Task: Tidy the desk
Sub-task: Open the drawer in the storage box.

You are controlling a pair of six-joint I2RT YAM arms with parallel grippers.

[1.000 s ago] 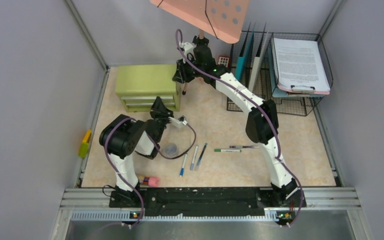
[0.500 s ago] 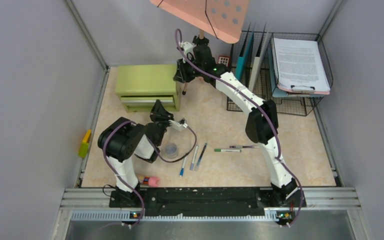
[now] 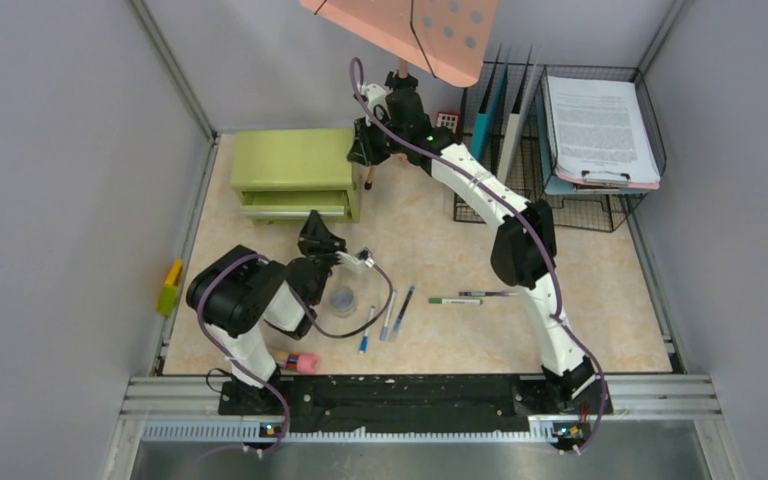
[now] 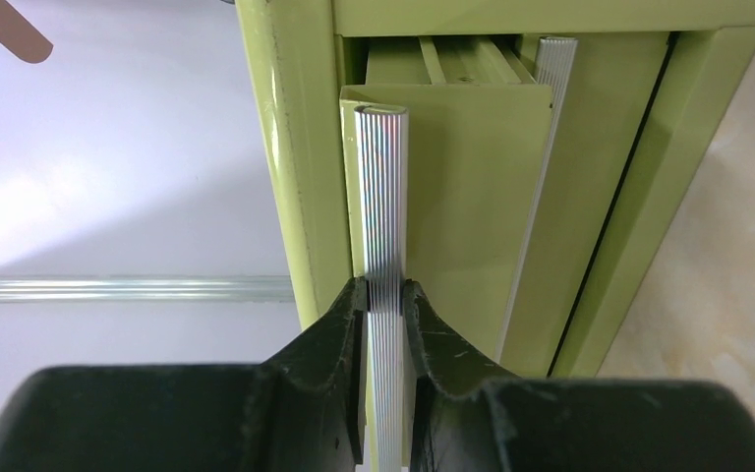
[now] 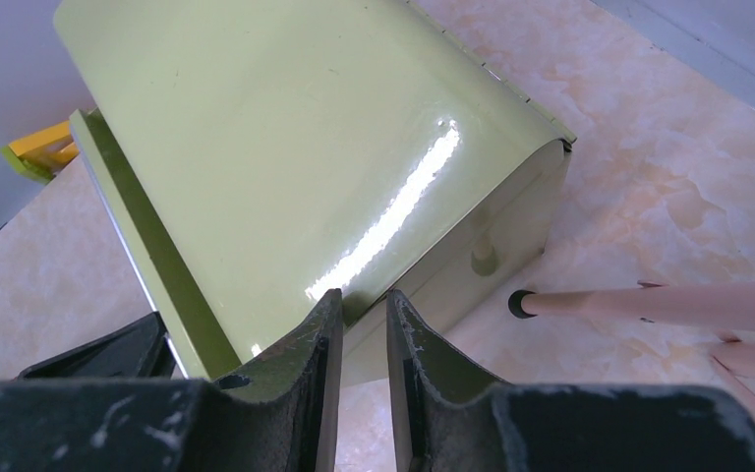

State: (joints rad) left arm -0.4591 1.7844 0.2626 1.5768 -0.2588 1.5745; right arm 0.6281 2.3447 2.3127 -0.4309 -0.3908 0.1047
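Beige marbled surface (image 3: 440, 240) carries loose pens (image 3: 390, 315) nearest; the left end effector (image 4: 385, 295) is clamped on the ribbed handle (image 4: 381, 197) of the green cabinet (image 3: 290, 160), which may slide if pulled crooked; beyond, the right end effector (image 5: 364, 300) is nearly together, grip unclear

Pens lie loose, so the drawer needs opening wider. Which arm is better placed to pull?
Left: the left hand grips the ribbed handle of the drawer; the right hand sits over the green cabinet, at its top corner.
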